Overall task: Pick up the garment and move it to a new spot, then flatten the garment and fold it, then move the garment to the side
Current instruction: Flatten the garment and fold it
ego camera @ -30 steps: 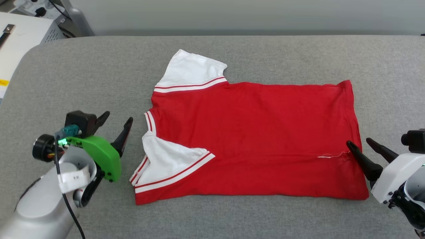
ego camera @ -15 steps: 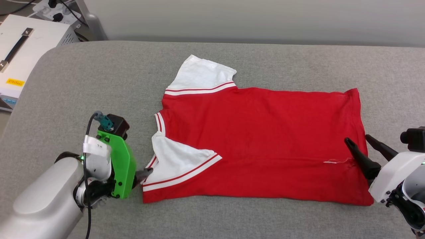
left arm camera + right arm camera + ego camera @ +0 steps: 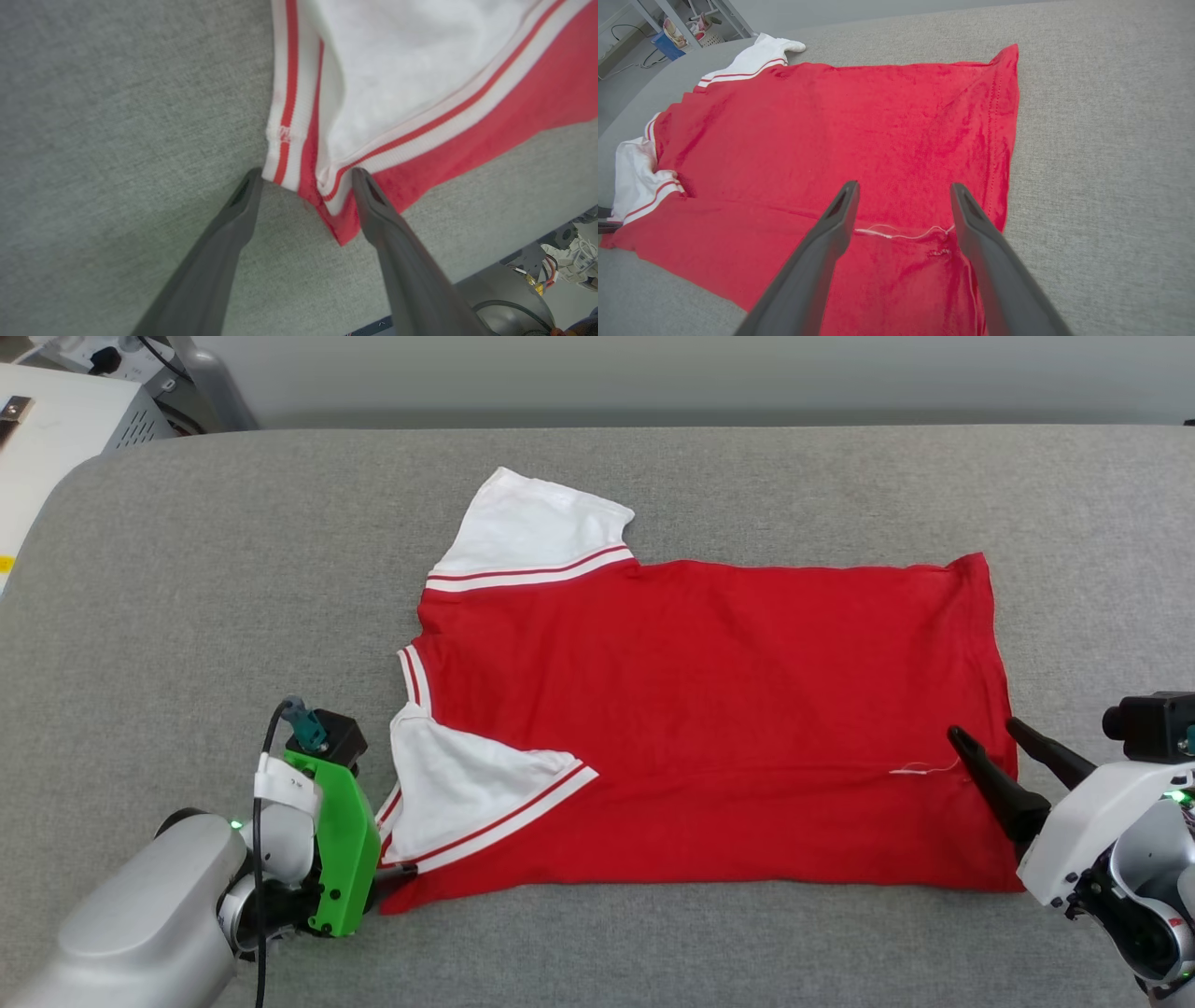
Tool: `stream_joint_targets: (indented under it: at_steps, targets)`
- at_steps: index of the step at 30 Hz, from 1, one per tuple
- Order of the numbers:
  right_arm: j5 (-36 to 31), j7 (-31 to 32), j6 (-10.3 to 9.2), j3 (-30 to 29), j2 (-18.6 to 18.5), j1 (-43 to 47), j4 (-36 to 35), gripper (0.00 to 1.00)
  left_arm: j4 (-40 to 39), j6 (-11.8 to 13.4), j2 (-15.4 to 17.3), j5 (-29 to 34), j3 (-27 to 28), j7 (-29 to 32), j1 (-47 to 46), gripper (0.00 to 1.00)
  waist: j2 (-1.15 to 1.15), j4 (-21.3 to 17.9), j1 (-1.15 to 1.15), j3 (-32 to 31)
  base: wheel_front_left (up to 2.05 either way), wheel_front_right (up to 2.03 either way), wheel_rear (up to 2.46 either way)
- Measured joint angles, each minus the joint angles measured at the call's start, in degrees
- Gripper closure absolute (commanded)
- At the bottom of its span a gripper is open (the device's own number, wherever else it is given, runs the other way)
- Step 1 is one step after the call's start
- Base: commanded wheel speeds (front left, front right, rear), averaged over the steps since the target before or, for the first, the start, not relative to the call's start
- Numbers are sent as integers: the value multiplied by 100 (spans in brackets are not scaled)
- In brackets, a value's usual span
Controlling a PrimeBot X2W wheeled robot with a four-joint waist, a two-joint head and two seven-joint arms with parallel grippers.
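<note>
The garment (image 3: 709,728), a red jersey with white sleeves and striped trim, lies spread flat on the grey table, print hidden. My left gripper (image 3: 397,875) sits low at its near-left corner. In the left wrist view the left gripper (image 3: 306,172) is open, its fingertips on either side of the striped sleeve corner of the garment (image 3: 420,70). My right gripper (image 3: 982,733) hovers open over the hem at the right end. In the right wrist view the right gripper (image 3: 903,185) is spread above the garment (image 3: 831,130) and a loose white thread (image 3: 896,233).
The grey padded table (image 3: 187,616) reaches well beyond the cloth on all sides. A white equipment box (image 3: 56,420) stands off its far-left corner. Rack legs and clutter (image 3: 668,32) show beyond the table. The table's near edge and wiring (image 3: 560,252) lie close to my left gripper.
My left gripper turned and dropped from beside the collar to the near-left sleeve corner. The right gripper barely moved. The head camera shifted.
</note>
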Motion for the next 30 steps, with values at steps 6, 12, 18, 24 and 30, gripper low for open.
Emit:
stream_joint_targets:
  at_steps: [6,12,18,24,30]
  targets:
    - [-36,38,0,-68,-38,-15,-45,0,145,-81,-32,177,-96,-401,-1,100,0,-35,0,-21,0,0,0]
    - [-183,582,0,-118,-477,-161,-365,0,22,-81,-11,266,-98,-983,137,100,0,-29,0,-172,0,0,0]
    - [122,2102,0,-1,-1136,-195,-631,0,-442,51,132,332,-8,-1305,281,100,0,14,0,-252,0,0,0]
    - [408,3011,0,0,-1279,-95,-611,0,-867,218,225,387,-2,-1346,324,100,0,68,0,-169,0,0,0]
    - [369,3101,0,35,-888,-64,-121,0,-1045,330,216,569,-33,-1378,323,100,0,145,0,-5,0,0,0]
